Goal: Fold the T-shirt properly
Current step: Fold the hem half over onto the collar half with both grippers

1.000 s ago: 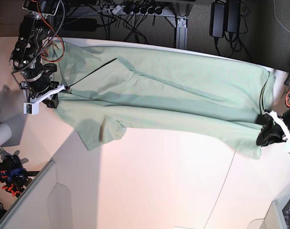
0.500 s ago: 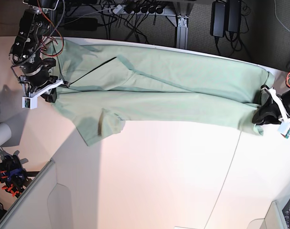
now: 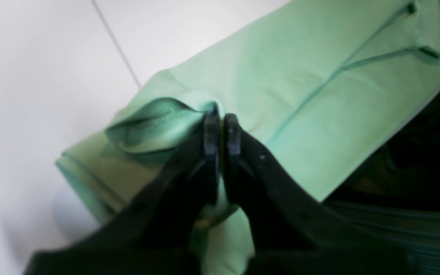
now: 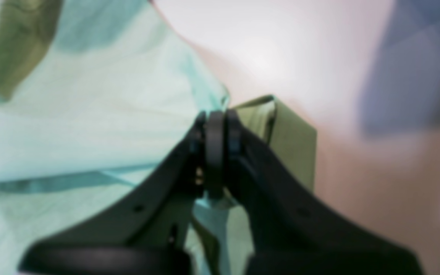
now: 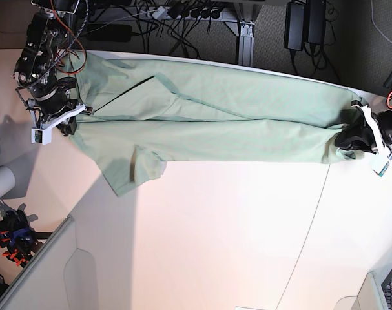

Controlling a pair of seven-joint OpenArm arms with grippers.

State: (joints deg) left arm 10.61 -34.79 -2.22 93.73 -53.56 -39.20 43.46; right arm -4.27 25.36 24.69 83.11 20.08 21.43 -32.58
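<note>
T-shirt [image 5: 221,110] hangs taut between your left gripper [image 3: 222,131] and right gripper [image 4: 216,130], each pinched closed on an end so the lengthwise fold stays flat

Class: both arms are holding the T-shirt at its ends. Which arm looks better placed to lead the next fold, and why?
Neither clearly. The left end effector and right end effector each pinch an opposite end of the stretched T-shirt, so they should probably move together.
</note>
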